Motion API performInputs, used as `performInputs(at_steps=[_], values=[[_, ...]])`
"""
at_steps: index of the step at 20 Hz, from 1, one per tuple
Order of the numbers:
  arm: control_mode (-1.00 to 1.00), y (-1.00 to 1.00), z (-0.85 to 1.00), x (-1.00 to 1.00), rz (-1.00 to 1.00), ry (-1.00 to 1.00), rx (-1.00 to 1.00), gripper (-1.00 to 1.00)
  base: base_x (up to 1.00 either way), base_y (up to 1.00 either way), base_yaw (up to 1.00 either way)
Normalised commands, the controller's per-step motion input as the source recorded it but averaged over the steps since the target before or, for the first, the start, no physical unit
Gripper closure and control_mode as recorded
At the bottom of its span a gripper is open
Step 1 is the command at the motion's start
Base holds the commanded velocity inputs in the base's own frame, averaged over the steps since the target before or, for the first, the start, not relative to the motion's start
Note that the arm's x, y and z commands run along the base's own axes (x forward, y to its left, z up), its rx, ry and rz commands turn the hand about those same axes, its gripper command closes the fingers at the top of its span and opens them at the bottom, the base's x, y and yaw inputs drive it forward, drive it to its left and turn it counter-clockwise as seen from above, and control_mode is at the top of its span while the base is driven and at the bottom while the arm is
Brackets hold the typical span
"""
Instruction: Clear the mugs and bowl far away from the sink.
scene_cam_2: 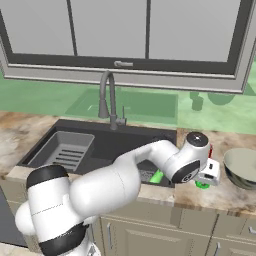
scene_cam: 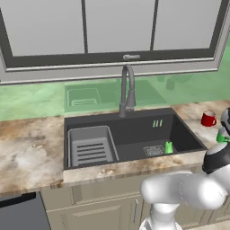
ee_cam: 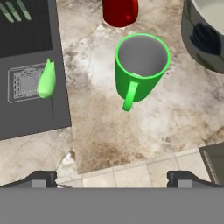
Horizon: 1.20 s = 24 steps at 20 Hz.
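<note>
The bright green mug [ee_cam: 142, 65] stands upright on the marbled counter, its handle pointing toward my gripper [ee_cam: 111, 178]. The gripper hovers above it, open, fingertips [ee_cam: 41, 178] wide apart with nothing between them. Just beyond it stands the red mug [ee_cam: 120, 11]. The large grey bowl [ee_cam: 205, 30] with a cream inside sits to its right. The dark sink [ee_cam: 30, 39] lies to the left. In the right base view my hand [scene_cam_2: 210, 175] covers most of the green mug [scene_cam_2: 202, 185], next to the bowl [scene_cam_2: 242, 167]. The left base view shows the red mug [scene_cam: 208, 119] right of the sink [scene_cam: 130, 130].
A tall arched faucet [scene_cam: 127, 90] rises behind the basin, and a slatted rack [scene_cam: 91, 146] fills its left half. A small green item [ee_cam: 46, 78] lies by the drain. The counter's front edge runs close under the gripper. A long stretch of counter [scene_cam: 27, 148] extends left of the sink.
</note>
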Motion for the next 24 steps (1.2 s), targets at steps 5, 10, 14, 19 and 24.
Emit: performInputs(at_steps=[5, 10, 14, 19, 24], values=[[-1.00, -0.14, -0.15, 0.22, 0.00, 0.00, 0.00, -1.00, 0.00, 0.00, 0.00], [-1.00, -0.03, -0.03, 0.20, 0.00, 0.00, 0.00, -1.00, 0.00, 0.00, 0.00], [-1.00, 0.00, -0.01, 0.27, 0.00, 0.00, 0.00, -1.00, 0.00, 0.00, 0.00], [-1.00, -0.06, -0.06, 0.13, 0.00, 0.00, 0.00, -1.00, 0.00, 0.00, 0.00], [-1.00, -0.10, -0.29, 0.14, 0.00, 0.00, 0.00, -1.00, 0.00, 0.00, 0.00]])
